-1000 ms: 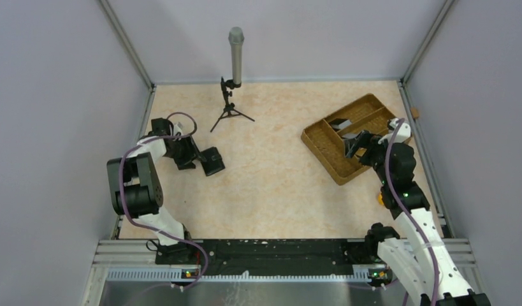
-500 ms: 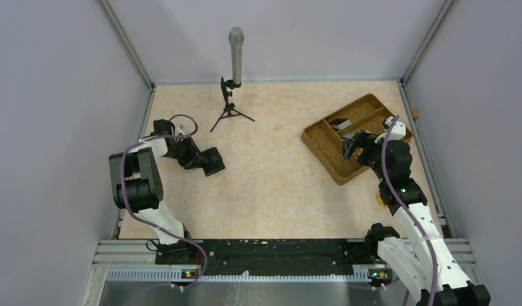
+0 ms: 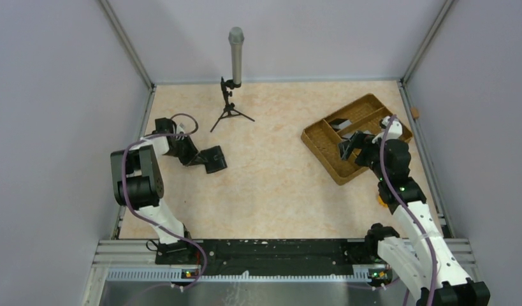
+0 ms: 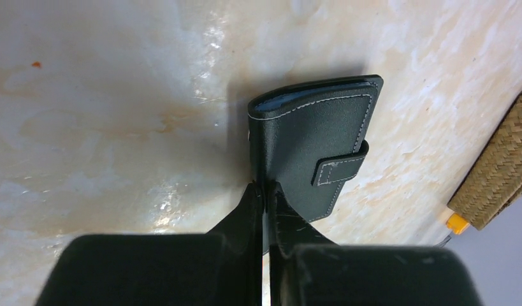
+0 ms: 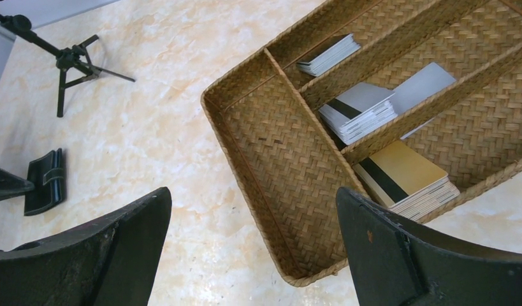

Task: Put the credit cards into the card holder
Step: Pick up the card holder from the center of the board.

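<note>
The card holder (image 4: 315, 146), a closed black wallet with white stitching and a clasp tab, lies at the table's left (image 3: 212, 159). My left gripper (image 4: 266, 188) is shut on its near edge and reaches it from the left (image 3: 193, 157). The credit cards sit in stacks in the woven tray: grey ones (image 5: 328, 54), silver ones with a black stripe (image 5: 357, 111) and gold ones with a black stripe (image 5: 401, 175). My right gripper (image 5: 252, 197) hangs open above the tray's near end (image 3: 347, 148), holding nothing. The wallet also shows far left in the right wrist view (image 5: 44, 182).
The brown woven divided tray (image 3: 325, 150) stands at the right, one long compartment (image 5: 277, 146) bare. A microphone on a small tripod (image 3: 232, 95) stands at the back centre. A small orange object (image 3: 380, 199) lies near the right arm. Enclosure walls border the table.
My left gripper has closed from partly open onto the card holder's edge, and the holder has shifted slightly right. My right arm has drifted a little left over the tray, still open.
</note>
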`<state>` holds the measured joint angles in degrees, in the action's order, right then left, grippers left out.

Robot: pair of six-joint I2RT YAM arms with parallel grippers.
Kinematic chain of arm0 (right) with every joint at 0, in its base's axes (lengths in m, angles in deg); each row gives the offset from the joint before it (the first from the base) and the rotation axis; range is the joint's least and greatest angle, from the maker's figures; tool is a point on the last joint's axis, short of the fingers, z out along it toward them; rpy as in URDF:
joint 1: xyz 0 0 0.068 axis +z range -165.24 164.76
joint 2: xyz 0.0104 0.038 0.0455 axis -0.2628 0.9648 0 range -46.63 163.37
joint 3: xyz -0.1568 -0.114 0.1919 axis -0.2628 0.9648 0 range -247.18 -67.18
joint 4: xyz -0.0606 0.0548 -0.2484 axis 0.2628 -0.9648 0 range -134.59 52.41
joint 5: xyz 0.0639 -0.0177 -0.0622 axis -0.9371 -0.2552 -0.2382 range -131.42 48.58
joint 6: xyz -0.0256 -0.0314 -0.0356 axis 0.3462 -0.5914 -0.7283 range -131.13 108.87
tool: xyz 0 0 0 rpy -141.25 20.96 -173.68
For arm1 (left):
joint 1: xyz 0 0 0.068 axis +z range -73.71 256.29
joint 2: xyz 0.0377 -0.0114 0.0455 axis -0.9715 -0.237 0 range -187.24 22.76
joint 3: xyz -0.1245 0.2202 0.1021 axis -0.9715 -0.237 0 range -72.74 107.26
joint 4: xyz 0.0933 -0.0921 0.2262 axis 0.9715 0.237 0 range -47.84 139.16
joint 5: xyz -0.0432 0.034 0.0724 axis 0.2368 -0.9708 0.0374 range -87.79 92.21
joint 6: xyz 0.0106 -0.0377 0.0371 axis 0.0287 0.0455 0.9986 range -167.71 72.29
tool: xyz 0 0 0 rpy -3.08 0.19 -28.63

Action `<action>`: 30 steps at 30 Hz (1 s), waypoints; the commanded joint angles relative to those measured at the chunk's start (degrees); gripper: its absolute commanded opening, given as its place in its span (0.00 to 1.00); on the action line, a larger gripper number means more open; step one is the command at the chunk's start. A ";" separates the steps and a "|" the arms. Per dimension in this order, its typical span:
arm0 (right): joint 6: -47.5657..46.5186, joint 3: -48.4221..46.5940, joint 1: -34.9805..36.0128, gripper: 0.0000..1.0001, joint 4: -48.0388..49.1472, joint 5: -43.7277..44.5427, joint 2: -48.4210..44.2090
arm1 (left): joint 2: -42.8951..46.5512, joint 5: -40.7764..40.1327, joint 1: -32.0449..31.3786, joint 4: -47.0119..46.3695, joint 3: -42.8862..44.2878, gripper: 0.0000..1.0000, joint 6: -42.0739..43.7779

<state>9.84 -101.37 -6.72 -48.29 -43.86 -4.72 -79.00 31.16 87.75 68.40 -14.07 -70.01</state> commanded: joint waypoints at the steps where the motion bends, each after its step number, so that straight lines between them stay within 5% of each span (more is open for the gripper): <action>1: -1.29 -1.85 0.11 0.99 2.96 -4.96 0.34 | 4.08 -0.90 -2.12 -2.50 0.45 0.00 0.90; 10: -0.64 -3.22 1.12 0.99 8.47 -25.49 6.54 | 22.78 -1.25 -14.42 -5.49 -3.09 0.00 3.47; 17: 6.43 -6.19 10.37 0.99 13.12 -27.92 12.10 | 31.17 2.40 -22.93 -5.93 -2.76 0.00 8.48; 22: 11.48 -8.38 16.95 0.81 22.96 -30.40 17.19 | 34.33 7.18 -29.23 -5.59 -2.76 0.00 12.75; 30: 7.75 -14.47 22.82 0.83 21.50 -36.11 24.99 | 37.86 11.40 -37.49 -4.08 -3.22 0.00 17.96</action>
<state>19.02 -111.60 13.89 -29.89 -74.96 18.90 -44.07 38.53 52.52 65.45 -16.97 -55.98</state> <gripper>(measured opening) 0.823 0.021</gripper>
